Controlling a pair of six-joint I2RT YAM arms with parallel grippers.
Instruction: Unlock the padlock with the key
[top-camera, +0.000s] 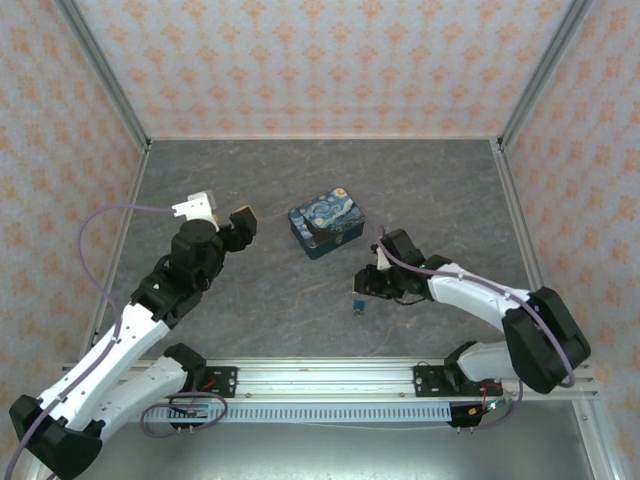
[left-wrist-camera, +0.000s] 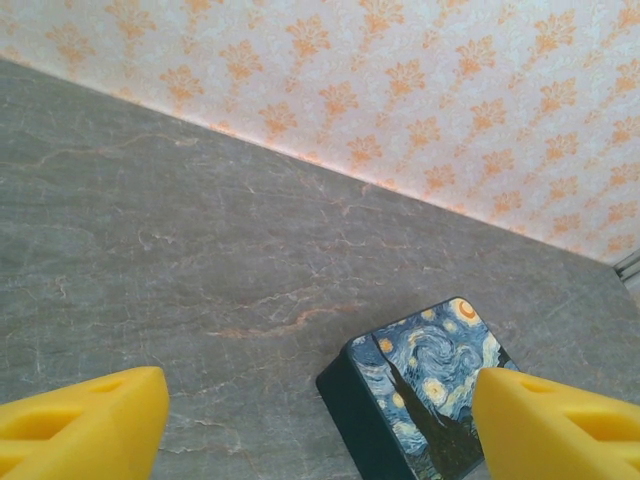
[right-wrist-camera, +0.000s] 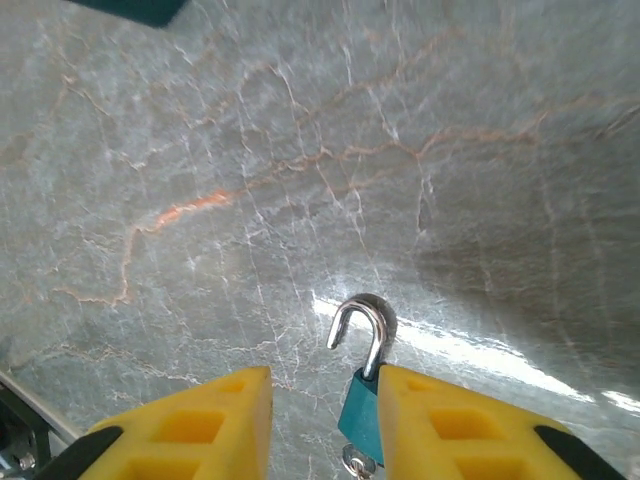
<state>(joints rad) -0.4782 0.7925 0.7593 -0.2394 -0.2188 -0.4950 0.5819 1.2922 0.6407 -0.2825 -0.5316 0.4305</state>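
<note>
- Fingers (right-wrist-camera: 200, 430) of the right gripper (right-wrist-camera: 325, 385) are standing a little apart, low over the table (right-wrist-camera: 300, 150), and are clamping nothing. The padlock (right-wrist-camera: 360, 415) is lying between them, its teal body against one finger and a clear gap showing on the other side.
- Its shackle (right-wrist-camera: 362, 325) is pointing away from the wrist and looking sprung, with one leg hanging free of the body. I am judging the lock to be open, or very nearly so.
- At the body's near end a small metal piece (right-wrist-camera: 355, 462) is showing; whether it is the key or just a ring I cannot tell.
- Seen from above, the padlock (top-camera: 357, 303) is lying on the table just in front of the right gripper (top-camera: 372, 282), well apart from the painted box (top-camera: 326, 222).
- Off to the side, the left gripper (left-wrist-camera: 320, 385) is hanging wide and empty above the table, near a corner of the box (left-wrist-camera: 430, 400).
- To finish well, I am advising a straight lift away, so that neither finger is dragging or flipping so tiny a lock.
- Before calling it done, I am suggesting a check that the free leg is clear of its hole. A shackle that is only half out could be snapping back at a nudge.
</note>
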